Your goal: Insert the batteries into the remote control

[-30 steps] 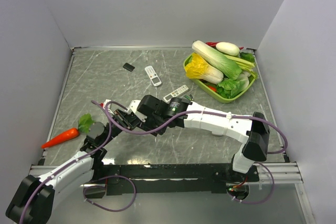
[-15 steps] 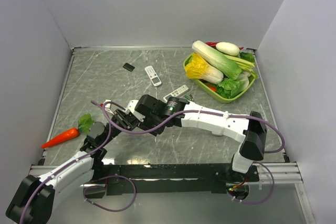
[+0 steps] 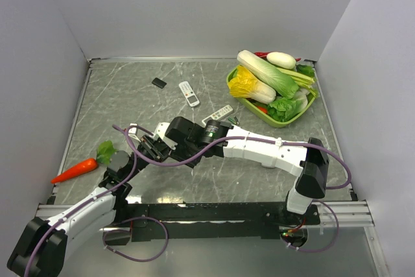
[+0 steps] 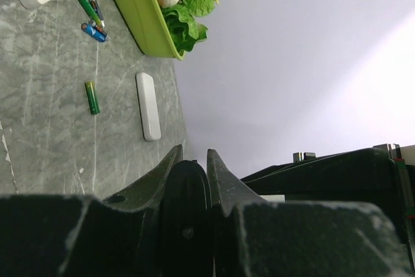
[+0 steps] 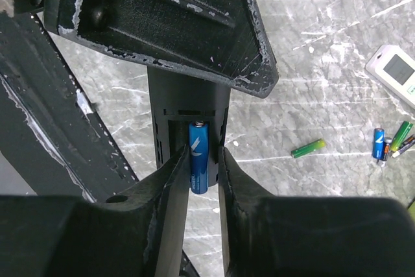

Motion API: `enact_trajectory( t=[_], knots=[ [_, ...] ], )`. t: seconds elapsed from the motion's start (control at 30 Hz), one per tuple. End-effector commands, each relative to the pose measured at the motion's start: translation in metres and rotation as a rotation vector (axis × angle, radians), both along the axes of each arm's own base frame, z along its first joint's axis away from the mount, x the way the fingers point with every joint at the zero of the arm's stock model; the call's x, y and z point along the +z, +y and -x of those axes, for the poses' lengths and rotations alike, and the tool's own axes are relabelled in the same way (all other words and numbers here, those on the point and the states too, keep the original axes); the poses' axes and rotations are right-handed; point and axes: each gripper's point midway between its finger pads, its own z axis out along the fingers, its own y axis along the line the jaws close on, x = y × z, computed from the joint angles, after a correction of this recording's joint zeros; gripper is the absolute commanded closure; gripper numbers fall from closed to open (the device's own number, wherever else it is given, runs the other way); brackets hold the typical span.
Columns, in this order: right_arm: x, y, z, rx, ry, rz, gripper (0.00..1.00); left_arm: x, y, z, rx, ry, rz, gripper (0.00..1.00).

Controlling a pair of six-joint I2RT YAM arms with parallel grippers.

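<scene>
Battery (image 5: 198, 163) lies in the black remote (image 5: 188, 98), which the left end effector (image 4: 193, 155) clamps near the counter's (image 3: 259, 95) middle. The right end effector (image 5: 201, 154) brackets it, grip unclear. We should seat it flat.

black remote (image 5: 189, 105) clamped level in the left pincer (image 4: 192, 155), back compartment open, blue battery (image 5: 198, 163) sitting lengthwise in the slot, spare cells loose on the grey desk (image 5: 311, 63), lone green battery (image 5: 307, 148), blue one (image 5: 379, 143), second green one (image 5: 401, 135) and dark one (image 4: 97, 10) bunched together
</scene>
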Motion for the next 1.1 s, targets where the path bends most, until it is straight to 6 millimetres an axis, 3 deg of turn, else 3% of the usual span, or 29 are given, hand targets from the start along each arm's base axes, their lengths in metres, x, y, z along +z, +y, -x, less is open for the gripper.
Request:
enact_trajectory(
  t=[0.0, 0.2, 0.43, 0.63, 0.93, 1.07],
  knots=[
    [0.008, 0.015, -0.01, 0.0, -0.055, -0.045, 0.73, -0.014, 0.0, 0.022, -0.063, 0.018, 0.049, 0.99],
    [0.014, 0.013, -0.009, 0.001, -0.062, -0.062, 0.7, -0.013, 0.0, 0.024, -0.071, 0.028, 0.067, 0.99],
    [0.033, 0.015, -0.001, 0.025, -0.047, -0.14, 0.57, -0.025, 0.001, 0.02, -0.048, 0.083, 0.041, 0.99],
    [0.039, 0.013, 0.0, 0.017, -0.053, -0.157, 0.55, -0.031, 0.002, 0.018, -0.034, 0.131, 0.038, 0.99],
    [0.078, 0.006, 0.008, 0.019, -0.075, -0.283, 0.5, -0.044, 0.004, 0.017, -0.021, 0.186, 0.028, 0.99],
    [0.082, -0.001, 0.014, 0.028, -0.068, -0.319, 0.5, -0.043, 0.003, 0.017, -0.02, 0.186, 0.027, 0.99]
  ],
)
